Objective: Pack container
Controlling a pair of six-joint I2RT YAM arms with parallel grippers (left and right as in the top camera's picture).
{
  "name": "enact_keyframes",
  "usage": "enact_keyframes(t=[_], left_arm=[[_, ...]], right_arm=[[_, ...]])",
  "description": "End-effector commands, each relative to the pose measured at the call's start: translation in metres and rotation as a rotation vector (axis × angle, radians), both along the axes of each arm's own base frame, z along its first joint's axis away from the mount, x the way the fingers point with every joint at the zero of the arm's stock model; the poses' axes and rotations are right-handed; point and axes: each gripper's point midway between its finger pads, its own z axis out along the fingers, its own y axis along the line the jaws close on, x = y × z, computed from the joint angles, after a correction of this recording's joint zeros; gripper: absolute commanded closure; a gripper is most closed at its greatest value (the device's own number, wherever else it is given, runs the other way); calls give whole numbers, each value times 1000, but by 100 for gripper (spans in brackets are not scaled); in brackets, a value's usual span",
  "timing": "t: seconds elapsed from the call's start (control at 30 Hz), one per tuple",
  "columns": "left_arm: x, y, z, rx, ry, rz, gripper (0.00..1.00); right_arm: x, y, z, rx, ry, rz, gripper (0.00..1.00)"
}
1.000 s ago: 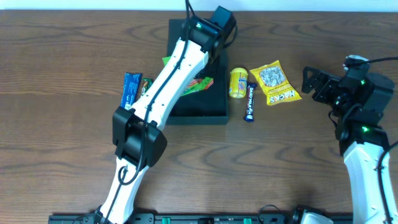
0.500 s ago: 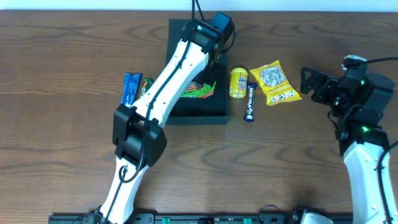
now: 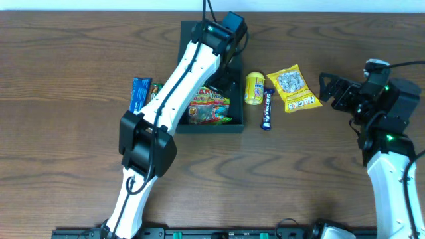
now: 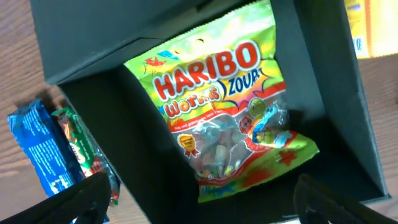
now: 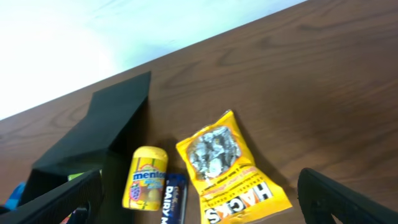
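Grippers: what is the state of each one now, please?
Left gripper: open, holding nothing.
Right gripper: open, holding nothing.

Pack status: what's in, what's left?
Done: green Haribo gummy bag lies in the dark square cardboard box. In hand: nothing; left gripper and right gripper open. Remaining outside: yellow Mentos tub, dark Dairy Milk bar, yellow Hacks bag, blue packet, green packet.

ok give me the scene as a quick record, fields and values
container: open
inside: Haribo bag, lying flat
right of container: Mentos tub, Dairy Milk bar, Hacks packet
left of container: blue packet, green packet
left gripper: open, empty, above the container
right gripper: open, empty, beside the Hacks packet
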Motion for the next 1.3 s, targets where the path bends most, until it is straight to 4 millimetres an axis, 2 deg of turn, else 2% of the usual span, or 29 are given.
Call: enact_keyframes(t=[0.0,0.03,0.07,0.1,0.13,0.17,0.2,0.27,0.33,0.4,0.43,0.47,0.5,0.6,0.67,0.77,0.93,1.07,1.27], left_arm=[[11,14,33,-45,-88,99,5],[17,23,42,-64,-114,143,5],[23,34,51,-85,-137,198,5],[27,42,57,-117,-145,233,5],[32,49,62,-153,-146,255,5],[35,55,66,-189,-145,274,5],[39,62,68,-218,-142,296,5],[46,78,69,-266,-125,339,32],[51,97,65,-308,-95,392,49],[54,109,61,-333,-72,424,62],[56,117,58,-340,-60,444,88],[56,122,56,-337,-55,456,94],[56,127,52,-331,-47,465,94],[52,134,34,-307,-3,486,94],[41,133,6,-290,71,495,94],[26,121,-28,-334,169,494,94],[9,106,-73,-433,271,501,94],[-2,105,-90,-434,308,508,94],[-5,99,-96,-468,326,506,94]], right_arm=[[0,14,13,-3,-45,104,1],[-1,20,14,2,-50,133,1],[-2,28,15,9,-52,159,7],[-2,35,15,12,-52,181,21],[-2,43,15,13,-53,204,31],[-3,53,15,7,-55,234,48],[-3,65,15,1,-59,267,57],[-5,91,18,-20,-70,334,66],[-6,122,24,-69,-89,399,66],[-6,146,26,-118,-85,437,73],[-7,162,25,-137,-63,462,88],[-7,171,23,-138,-47,484,96],[-6,180,21,-136,-32,506,99],[0,202,14,-123,16,569,99],[6,219,7,-121,64,606,99],[13,235,-2,-137,128,632,99],[19,257,-37,-200,289,654,99],[17,267,-69,-287,397,646,99],[3,278,-119,-359,530,664,99]])
